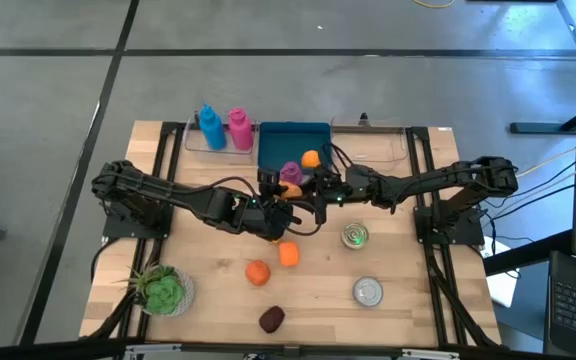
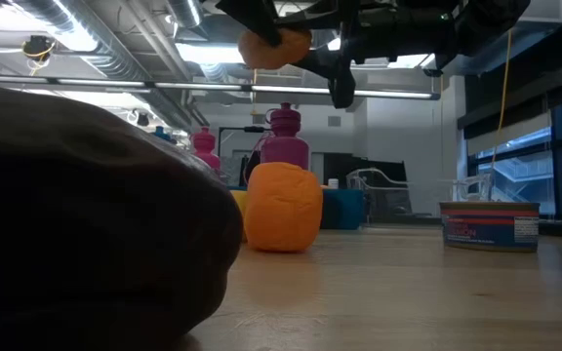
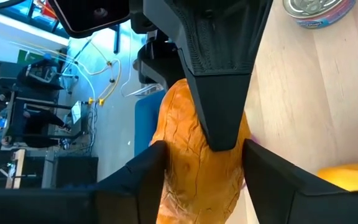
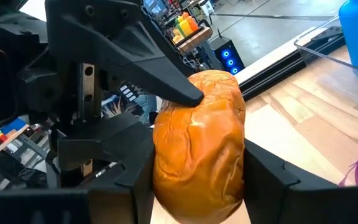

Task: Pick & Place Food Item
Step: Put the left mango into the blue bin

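both grippers meet mid-air over the table's middle: a handover. the right gripper (image 4: 197, 180) has its fingers pressed on the orange bun (image 4: 199, 143); the left gripper (image 3: 204, 180) flanks it, whether gripping i cannot tell.

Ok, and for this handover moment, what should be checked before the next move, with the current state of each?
1. Orange food item lifted off the table: ok.
2. Right gripper closed on the item, a finger on each side: ok.
3. Left gripper clear of the item: cannot tell; it sits right around it.
4. Blue bin has bare floor showing: ok.
5. Arms free of the bottles behind: ok.
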